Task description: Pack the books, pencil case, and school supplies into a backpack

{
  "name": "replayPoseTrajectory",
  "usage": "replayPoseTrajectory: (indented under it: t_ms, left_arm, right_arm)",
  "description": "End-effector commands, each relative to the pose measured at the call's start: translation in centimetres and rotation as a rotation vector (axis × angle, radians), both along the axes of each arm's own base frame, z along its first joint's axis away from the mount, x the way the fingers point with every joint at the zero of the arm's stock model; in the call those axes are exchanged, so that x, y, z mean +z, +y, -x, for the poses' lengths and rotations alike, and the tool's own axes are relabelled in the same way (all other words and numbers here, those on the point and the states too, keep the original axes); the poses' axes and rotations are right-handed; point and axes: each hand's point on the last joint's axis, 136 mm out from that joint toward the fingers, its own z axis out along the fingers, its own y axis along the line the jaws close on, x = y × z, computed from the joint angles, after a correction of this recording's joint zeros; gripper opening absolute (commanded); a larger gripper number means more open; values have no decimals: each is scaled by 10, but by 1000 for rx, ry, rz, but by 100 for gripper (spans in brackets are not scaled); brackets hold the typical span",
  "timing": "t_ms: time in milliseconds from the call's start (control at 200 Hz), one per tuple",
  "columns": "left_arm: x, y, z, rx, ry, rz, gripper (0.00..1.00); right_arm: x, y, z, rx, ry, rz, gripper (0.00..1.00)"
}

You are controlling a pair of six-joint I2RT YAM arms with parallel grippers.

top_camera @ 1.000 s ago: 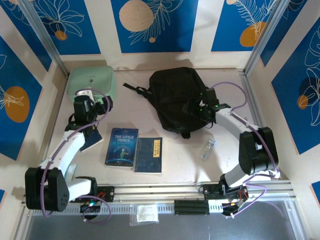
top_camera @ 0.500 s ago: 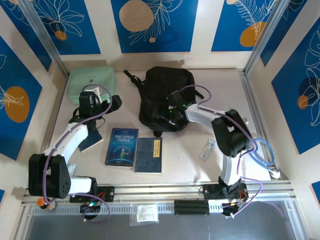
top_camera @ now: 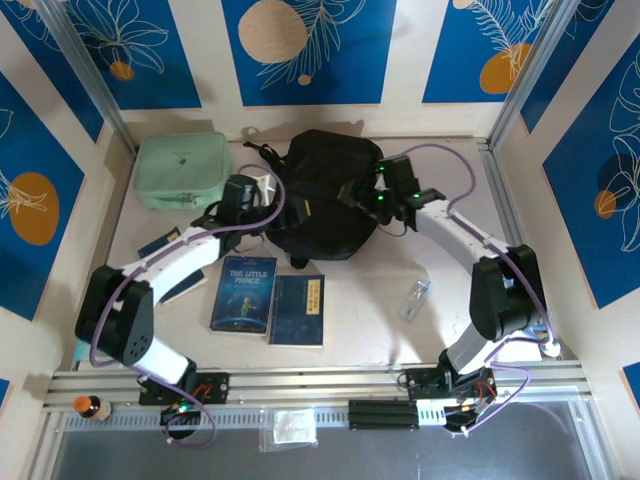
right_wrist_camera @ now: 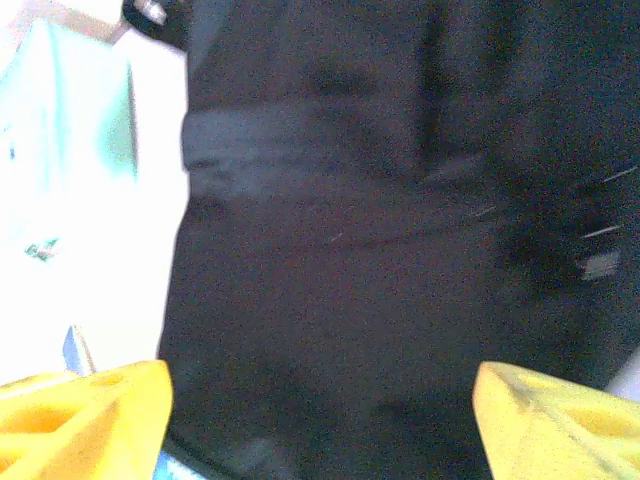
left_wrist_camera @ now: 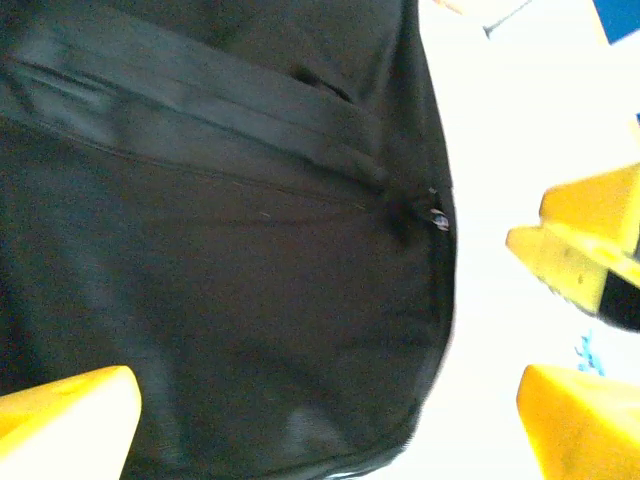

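Flanking the backpack (top_camera: 325, 195) — books (top_camera: 244, 293) outside it — left fingers (left_wrist_camera: 60, 415) and right fingers (right_wrist_camera: 85, 410) stand spread, empty.

Worktop enclosure, seen from its near edge. The pale cream worktop (top_camera: 365, 320) is closed in on three sides by cream walls. The back wall (top_camera: 405, 60) beyond it carries blue panels (top_camera: 340, 50) with white leaf outlines and a peach disc (top_camera: 272, 30). The left wall (top_camera: 40, 150) and right wall (top_camera: 600, 150) flanking it repeat the motif with orange discs. Aluminium posts (top_camera: 85, 70) rise from its far corners, and an aluminium rail (top_camera: 320, 378) runs along its near edge. The lighting is bright and even, and shadows on the worktop are soft.
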Motion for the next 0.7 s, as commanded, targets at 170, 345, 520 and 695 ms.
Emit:
replayPoseTrajectory:
  t_ms: [170, 345, 520, 695]
  left_arm:
    - [-30, -62, 11, -109, 128, 33, 91]
    - [-81, -43, 6, -70, 181, -127, 91]
    - [-121, -10, 4, -9, 230, -258, 91]
    - [-137, 28, -6, 59, 252, -303, 91]
  right_arm:
    - [-51, -67, -36, -47, 127, 130, 72]
    - [-74, -64, -70, -32, 193, 84, 48]
    - [-90, -66, -61, -50, 223, 64, 34]
    - [-108, -61, -24, -39, 281, 30, 27]
